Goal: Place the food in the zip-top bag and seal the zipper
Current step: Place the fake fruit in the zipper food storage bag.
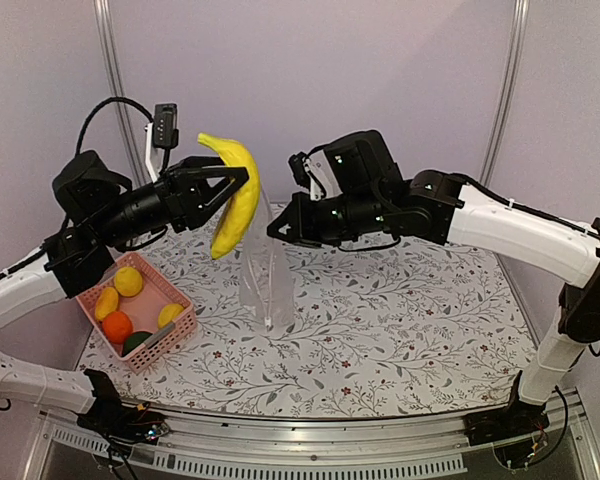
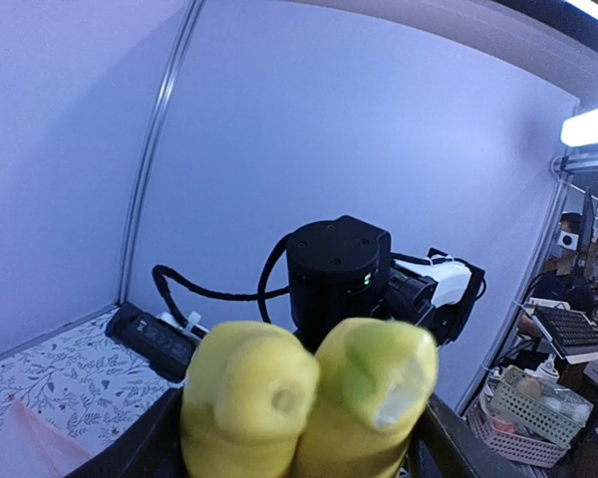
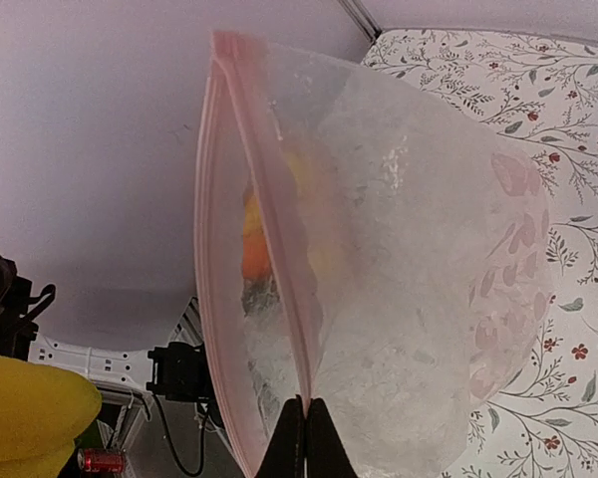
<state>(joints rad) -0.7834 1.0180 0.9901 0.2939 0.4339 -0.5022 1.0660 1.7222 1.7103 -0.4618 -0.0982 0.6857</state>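
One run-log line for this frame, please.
left pincer: shut on banana, raised beside zip-top bag | right pincer: shut on bag's top edge, bag upright | pink basket: other fruits inside

Clearly a robotics lab: walled by plain lilac panels (image 1: pixel 380 80) on metal posts (image 1: pixel 115 70), fitted with an aluminium rail (image 1: pixel 330 437) along the desk (image 1: pixel 400 330), flanked by a keyboard (image 2: pixel 576 331) workstation.

Left arm (image 1: pixel 18 292) and right arm (image 1: pixel 520 230): white link shells, black joint housings, black wrists. Black cable (image 1: pixel 115 99) loops upper left. Green indicator lights (image 1: pixel 336 212) on right wrist.

bananas (image 2: pixel 309 398) cropped below, green piece (image 1: pixel 137 341) half-hidden
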